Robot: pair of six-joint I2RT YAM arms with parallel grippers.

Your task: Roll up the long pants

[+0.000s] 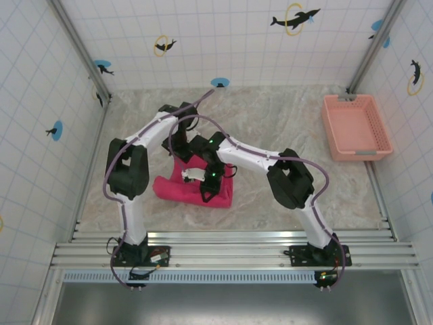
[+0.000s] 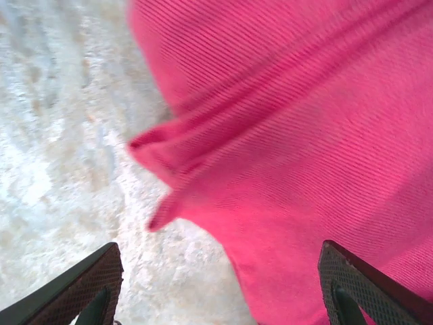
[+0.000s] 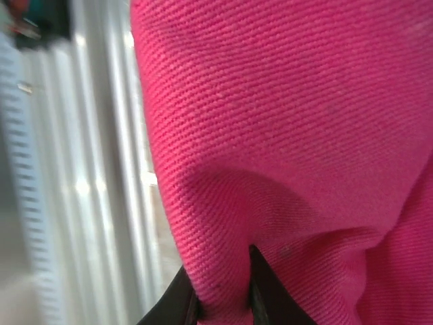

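The long pants point(image 1: 193, 189) lie as a bright pink-red folded bundle on the marbled table, between the two arms. My right gripper point(image 1: 206, 194) is down at the bundle's near edge, and in the right wrist view it point(image 3: 223, 298) is shut on a fold of the pants point(image 3: 284, 135), the cloth pinched between its dark fingers. My left gripper point(image 1: 181, 154) hovers at the bundle's far edge. Seen from the left wrist, it point(image 2: 220, 291) is open, its fingers point(image 2: 365, 284) wide apart over a folded cloth edge point(image 2: 270, 135), holding nothing.
A pale pink plastic basket point(image 1: 355, 126) stands at the back right of the table. Metal rails point(image 1: 230, 247) run along the near edge by the arm bases. Tiled walls close in the left, back and right sides.
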